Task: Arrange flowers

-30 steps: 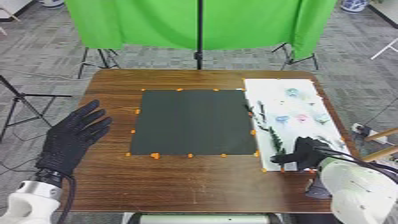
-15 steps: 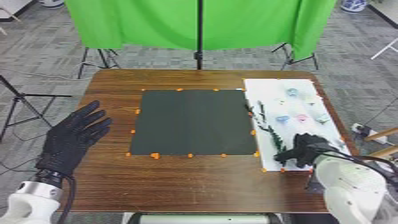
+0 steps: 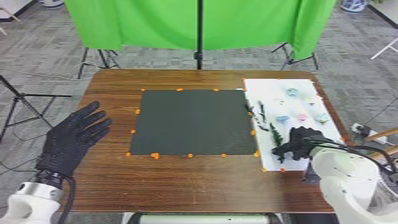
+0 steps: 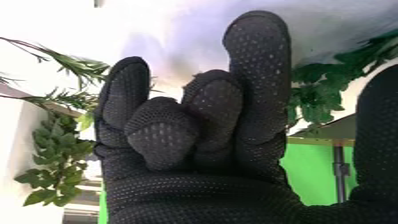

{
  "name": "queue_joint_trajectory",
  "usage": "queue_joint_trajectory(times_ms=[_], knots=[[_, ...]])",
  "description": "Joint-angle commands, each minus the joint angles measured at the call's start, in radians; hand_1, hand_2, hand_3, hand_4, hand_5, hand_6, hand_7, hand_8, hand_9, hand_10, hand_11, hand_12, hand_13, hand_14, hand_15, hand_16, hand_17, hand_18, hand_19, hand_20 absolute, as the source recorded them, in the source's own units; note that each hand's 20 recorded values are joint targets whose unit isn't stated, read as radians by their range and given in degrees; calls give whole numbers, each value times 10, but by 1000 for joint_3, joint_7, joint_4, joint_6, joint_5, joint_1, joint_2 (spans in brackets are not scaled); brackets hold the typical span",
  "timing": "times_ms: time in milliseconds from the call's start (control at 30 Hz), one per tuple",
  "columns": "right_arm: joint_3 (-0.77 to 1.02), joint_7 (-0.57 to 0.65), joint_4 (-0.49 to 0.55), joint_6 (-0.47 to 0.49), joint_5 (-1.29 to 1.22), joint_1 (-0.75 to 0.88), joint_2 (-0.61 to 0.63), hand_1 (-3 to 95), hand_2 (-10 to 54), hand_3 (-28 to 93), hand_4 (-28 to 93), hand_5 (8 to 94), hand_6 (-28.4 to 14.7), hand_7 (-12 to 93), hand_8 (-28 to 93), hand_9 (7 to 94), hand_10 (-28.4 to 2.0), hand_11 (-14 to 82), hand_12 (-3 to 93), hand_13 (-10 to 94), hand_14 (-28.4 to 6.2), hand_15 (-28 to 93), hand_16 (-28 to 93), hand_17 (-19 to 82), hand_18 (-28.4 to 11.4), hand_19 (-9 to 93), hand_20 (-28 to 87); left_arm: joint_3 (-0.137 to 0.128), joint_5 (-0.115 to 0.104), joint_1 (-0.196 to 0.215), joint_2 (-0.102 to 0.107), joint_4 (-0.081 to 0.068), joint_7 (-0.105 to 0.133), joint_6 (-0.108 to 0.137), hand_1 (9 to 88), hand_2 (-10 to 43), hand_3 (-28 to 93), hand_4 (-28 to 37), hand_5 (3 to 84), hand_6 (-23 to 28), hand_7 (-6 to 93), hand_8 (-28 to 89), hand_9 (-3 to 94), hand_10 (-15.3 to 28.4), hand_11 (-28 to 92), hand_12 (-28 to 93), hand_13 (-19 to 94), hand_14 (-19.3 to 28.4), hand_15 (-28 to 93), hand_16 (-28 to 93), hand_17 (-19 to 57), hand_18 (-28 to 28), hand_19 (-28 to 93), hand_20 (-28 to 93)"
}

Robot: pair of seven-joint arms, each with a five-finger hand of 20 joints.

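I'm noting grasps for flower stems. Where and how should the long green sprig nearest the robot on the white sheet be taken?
Probably near its near end, pinched across its narrow width from the right. The green sprig is long and thin and lies roughly pointing away from the robot, and the right hand is beside that end.

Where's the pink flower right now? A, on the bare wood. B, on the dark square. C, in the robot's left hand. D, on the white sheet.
D: the pink flower lies on the white sheet, beside a blue one.
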State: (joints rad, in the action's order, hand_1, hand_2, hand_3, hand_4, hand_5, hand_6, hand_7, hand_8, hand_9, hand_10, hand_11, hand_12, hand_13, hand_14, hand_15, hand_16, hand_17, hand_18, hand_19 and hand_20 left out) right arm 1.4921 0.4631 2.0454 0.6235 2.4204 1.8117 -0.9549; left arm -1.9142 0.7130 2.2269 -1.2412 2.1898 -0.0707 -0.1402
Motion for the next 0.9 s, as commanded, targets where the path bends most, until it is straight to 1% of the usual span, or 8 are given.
queue_joint_trajectory(times_ms=[33,233,333,400,533,600,700,900], knots=[[-28,3,-40,39,6,-9,-8,172,-94,618,-283,835,0,390,-192,832,-118,610,314,751,-116,826,249,302,-205,827,337,1,4,13,-16,2,-12,5,269,13,696,-229,356,27,213,-106,283,123,255,135,232,149,342,-12,-108,204,444,59],[-63,14,-77,54,13,-1,-20,187,-95,626,-283,832,0,388,-191,830,-118,607,311,751,-113,824,246,302,-204,825,338,2,4,10,-16,-1,-15,4,271,14,696,-230,356,27,212,-106,284,123,255,135,232,149,343,-12,-108,204,445,59],[-80,19,-90,50,20,11,-28,191,-95,644,-283,829,1,389,-193,829,-117,607,310,751,-113,824,243,302,-203,824,339,5,1,11,-10,-1,-12,11,270,14,697,-230,356,27,212,-106,283,124,256,135,231,149,342,-12,-108,204,445,59],[-91,17,-97,60,19,17,-33,200,-93,647,-282,829,2,389,-193,829,-117,607,309,750,-112,824,242,302,-203,823,339,5,0,12,-10,-2,-11,9,270,14,696,-229,356,27,212,-106,283,123,256,135,231,149,342,-12,-108,204,446,59],[-88,-17,-112,155,-19,19,-54,335,-93,737,-282,819,16,405,-208,829,-102,607,306,753,-97,820,239,310,-190,823,326,10,-1,7,-8,-5,-12,9,270,15,695,-229,356,27,212,-105,283,123,255,135,232,149,342,-12,-108,204,445,59],[-91,-25,-119,142,-22,33,-57,414,-93,696,-282,792,12,409,-73,822,-92,599,305,753,-86,816,239,312,-179,814,322,12,-1,5,-7,-6,-13,9,269,14,697,-228,356,27,212,-105,283,124,255,135,232,149,342,-12,-108,204,445,59],[-84,-35,-123,136,-16,51,-67,449,-94,711,-282,795,13,421,-55,829,-84,591,304,760,-75,810,235,319,-170,811,320,12,-2,4,-8,-8,-14,10,270,14,696,-229,356,27,212,-105,283,123,255,135,232,149,342,-12,-108,204,445,59],[-73,-20,-117,111,-24,78,-77,439,-95,785,-282,782,4,454,-20,829,-80,588,317,763,-73,807,239,322,-170,811,321,11,-1,4,-9,-8,-14,9,270,14,697,-229,356,27,212,-105,283,123,254,135,232,149,342,-12,-108,204,445,59]])
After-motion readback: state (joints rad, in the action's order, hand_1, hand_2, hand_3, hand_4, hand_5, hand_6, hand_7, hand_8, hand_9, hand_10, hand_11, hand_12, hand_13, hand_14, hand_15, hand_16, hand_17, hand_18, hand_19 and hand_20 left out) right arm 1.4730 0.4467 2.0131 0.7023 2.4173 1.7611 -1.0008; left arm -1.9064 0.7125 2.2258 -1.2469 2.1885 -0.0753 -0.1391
